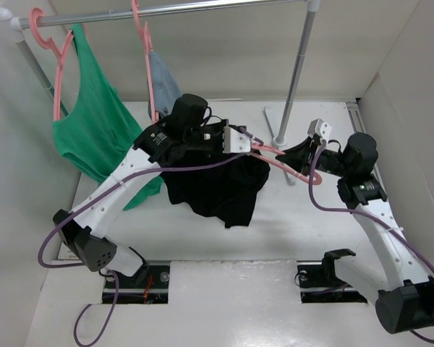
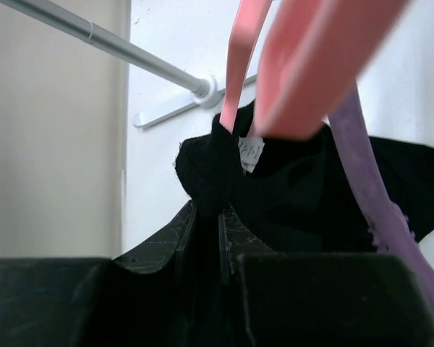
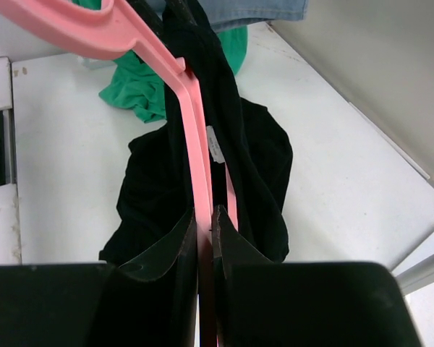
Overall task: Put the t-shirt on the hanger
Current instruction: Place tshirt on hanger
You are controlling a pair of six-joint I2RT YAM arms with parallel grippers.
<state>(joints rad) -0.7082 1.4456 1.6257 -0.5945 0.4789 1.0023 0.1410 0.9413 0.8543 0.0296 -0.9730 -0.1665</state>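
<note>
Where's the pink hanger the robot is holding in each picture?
Top external: the hanger is right of centre, poking out of the black t-shirt.
Left wrist: the hanger is a blurry pink bar at the top, right of centre.
Right wrist: the hanger runs from the top left down to the bottom middle.
Shared landmark: the t-shirt, right beside the hanger in all three views.
</note>
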